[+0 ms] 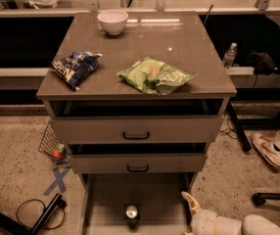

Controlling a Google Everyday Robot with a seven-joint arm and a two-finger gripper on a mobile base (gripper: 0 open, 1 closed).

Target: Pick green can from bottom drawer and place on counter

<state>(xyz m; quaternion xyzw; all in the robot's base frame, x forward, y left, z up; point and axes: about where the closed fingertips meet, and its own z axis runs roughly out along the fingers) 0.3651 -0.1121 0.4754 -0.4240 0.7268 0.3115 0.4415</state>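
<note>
The green can stands upright on the floor of the open bottom drawer, near its front middle, silver top showing. The counter is the glossy grey-brown top of the cabinet. My gripper is at the bottom right of the view, over the drawer's right side, to the right of the can and apart from it. The white arm trails off to the lower right.
On the counter lie a white bowl, a blue chip bag and a green chip bag. Two drawers with black handles stand above the bottom one. A person's shoe is at the right, cables at the lower left.
</note>
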